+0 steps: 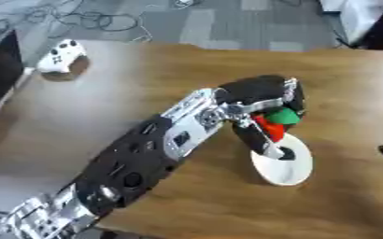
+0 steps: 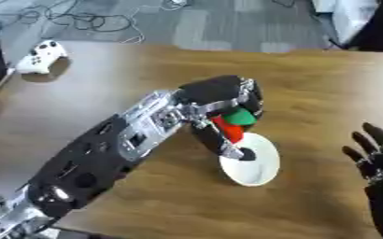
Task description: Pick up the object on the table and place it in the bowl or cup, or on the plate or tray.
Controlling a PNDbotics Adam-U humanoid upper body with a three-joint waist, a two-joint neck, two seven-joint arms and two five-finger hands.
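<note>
Our left robot hand reaches in from seven o'clock and holds the toy, a red piece with a green top, with its fingers curled round it, over the far rim of the white bowl. The toy hangs at the bowl's twelve o'clock edge, and we cannot tell whether it already touches the rim. One dark finger points down over the bowl's middle. We judge this to be the placing step, and to do it well we should carry the toy a little toward six o'clock, so that it sits over the bowl's middle and not its edge, then lower it until it rests before we uncurl. Letting go at the rim could tip it onto the counter. Our right robot hand waits at four o'clock, fingers spread and upward. A white game controller lies far off at ten o'clock.
</note>
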